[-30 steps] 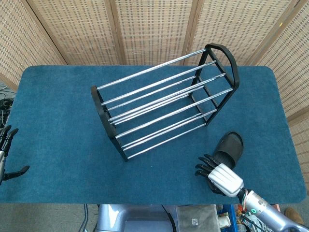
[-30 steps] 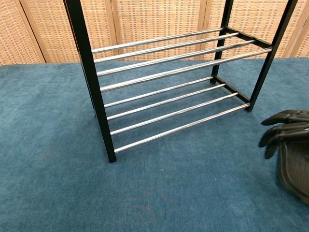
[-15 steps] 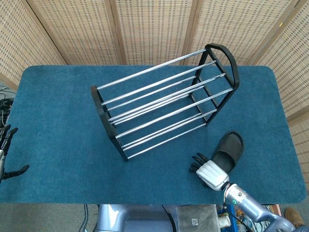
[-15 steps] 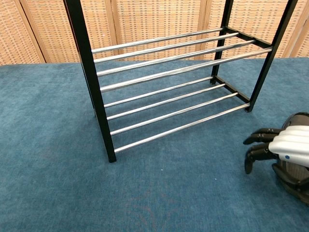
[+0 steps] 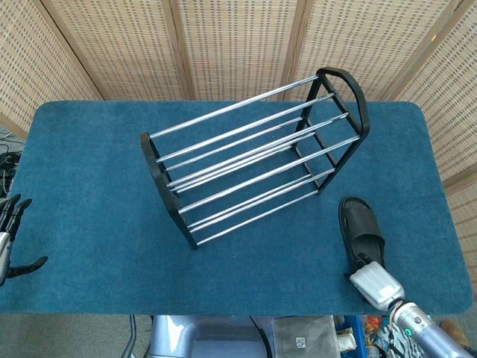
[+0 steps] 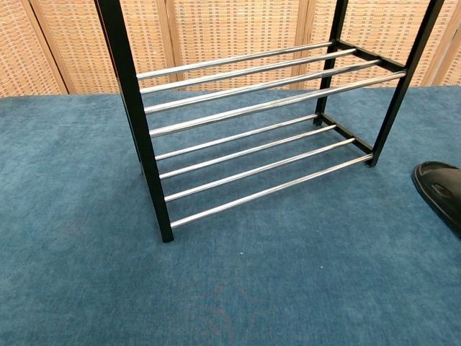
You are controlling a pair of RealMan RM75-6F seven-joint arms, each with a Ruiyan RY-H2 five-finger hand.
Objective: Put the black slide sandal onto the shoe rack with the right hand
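Black slide sandal (image 5: 362, 232) lies beside the shoe rack (image 5: 253, 160), right hand (image 5: 376, 283) touching its heel, grip unclear.

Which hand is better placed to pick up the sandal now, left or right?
Right. The right hand is at the heel end of the black slide sandal, near the table's front right edge. The left hand sits off the far left edge, across the whole table, with the shoe rack between.
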